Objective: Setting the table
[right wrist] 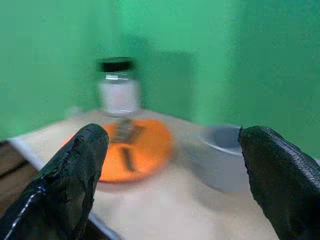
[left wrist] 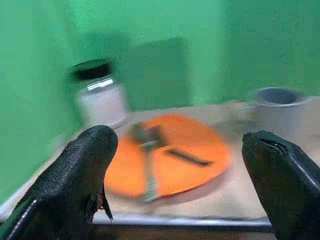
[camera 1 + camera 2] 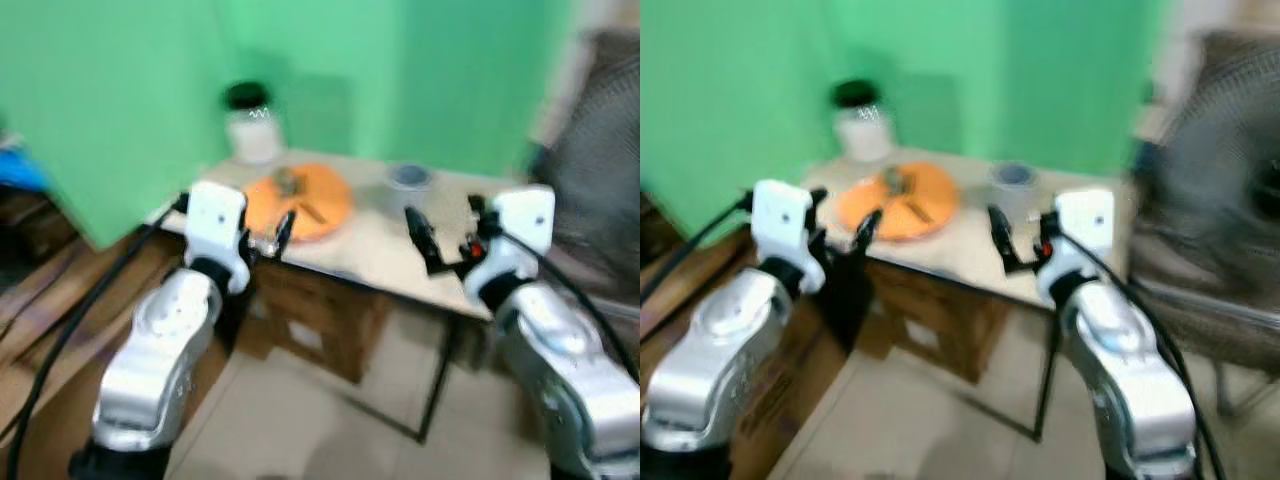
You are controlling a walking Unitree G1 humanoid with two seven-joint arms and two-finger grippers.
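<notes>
Both silver arms fill the near part of the head views, raised toward a small tabletop [image 3: 380, 250] that stands against a green backdrop [image 3: 120, 100]. All views are blurred.

Left gripper [image 3: 270, 240]: positioned at the near left edge of the tabletop, just in front of the orange plate [image 3: 300, 200]. Jaws spread wide, nothing between them; its wrist view shows the two black fingers [image 2: 75, 180] well apart with the plate between and beyond them.

Right gripper [image 3: 428, 243]: positioned over the near right portion of the tabletop. Jaws spread, empty; its wrist view shows the fingers [image 1: 67, 180] well apart, framing the plate and a grey bowl.

Orange plate: lies flat on the left half of the tabletop. Cutlery rests on it: a metal piece [image 2: 147, 165] that appears to be a spoon, and a dark-handled piece [image 2: 186, 157] beside it; exact type cannot be confirmed through the blur.

Jar [image 3: 252, 125]: white body, black lid, upright at the far left corner of the tabletop, behind the plate and near the backdrop.

Grey bowl [image 3: 410, 177]: upright on the tabletop to the right of the plate, apart from it.

Below the tabletop: cardboard boxes [image 3: 320, 320] on a tiled floor [image 3: 300, 420]. A large fan grille [image 3: 1230, 170] stands to the right of the tabletop.
</notes>
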